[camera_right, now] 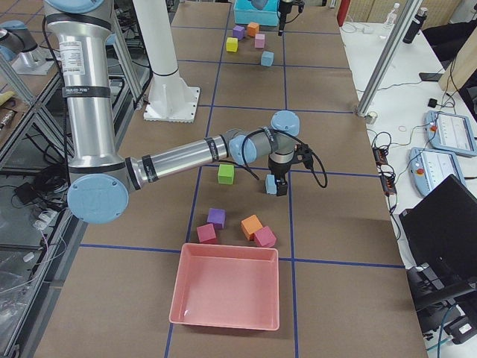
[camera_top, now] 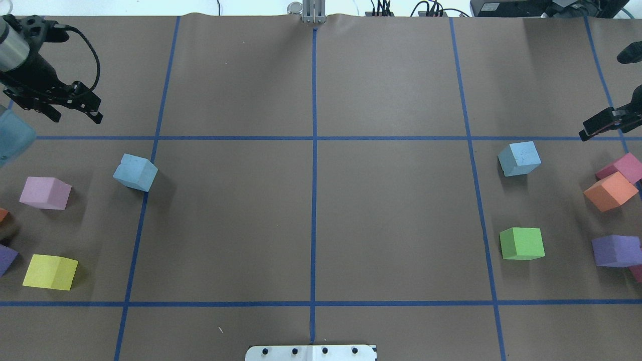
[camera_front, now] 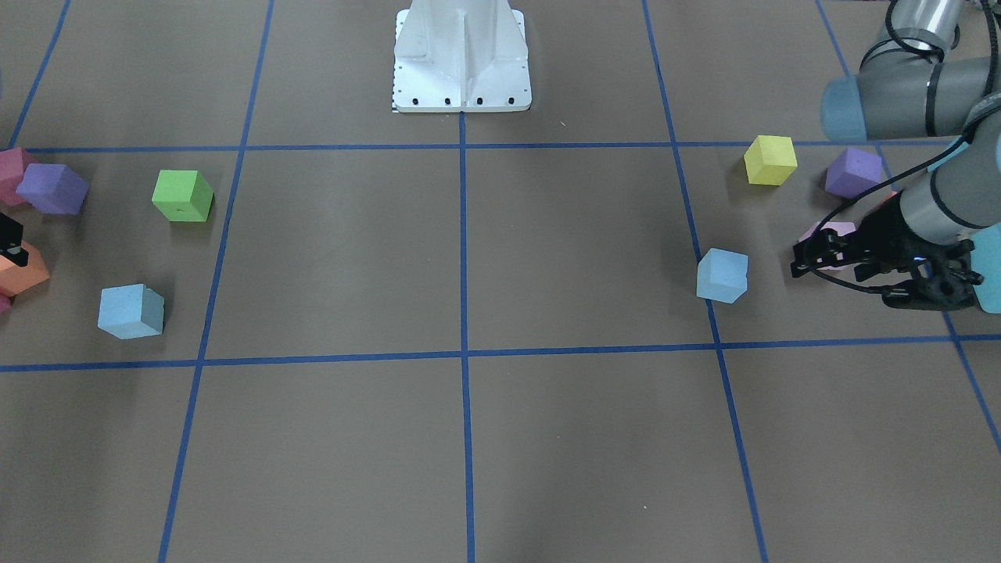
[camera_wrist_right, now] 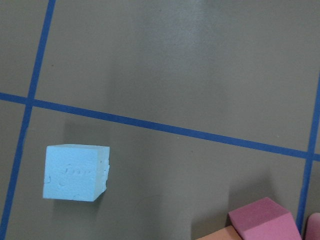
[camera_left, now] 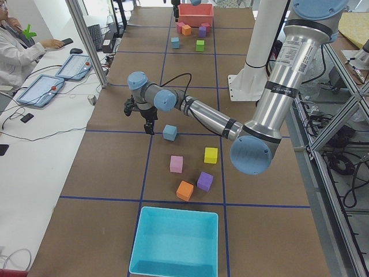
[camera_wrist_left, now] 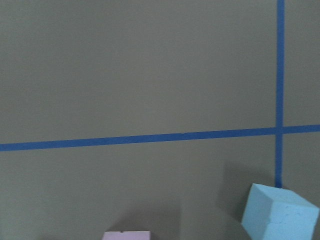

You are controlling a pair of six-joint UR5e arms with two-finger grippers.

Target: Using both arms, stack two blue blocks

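One pale blue block (camera_top: pixel 135 172) lies on the left side of the table; it also shows in the front view (camera_front: pixel 722 275) and at the bottom of the left wrist view (camera_wrist_left: pixel 280 215). My left gripper (camera_top: pixel 75 116) hangs open and empty beyond it, apart from it. The other blue block (camera_top: pixel 519 158) lies on the right side and shows in the right wrist view (camera_wrist_right: pixel 76 172). My right gripper (camera_top: pixel 599 125) is cut off at the view's edge, just beyond that block. I cannot tell whether it is open or shut.
Pink (camera_top: pixel 45 192), yellow (camera_top: pixel 50 272) and purple cubes lie near the left block. Green (camera_top: pixel 522 243), orange (camera_top: pixel 610 191), magenta and purple (camera_top: pixel 616 250) cubes lie near the right block. A teal box (camera_left: pixel 176 242) and a pink tray (camera_right: pixel 227 287) stand at the table's ends.
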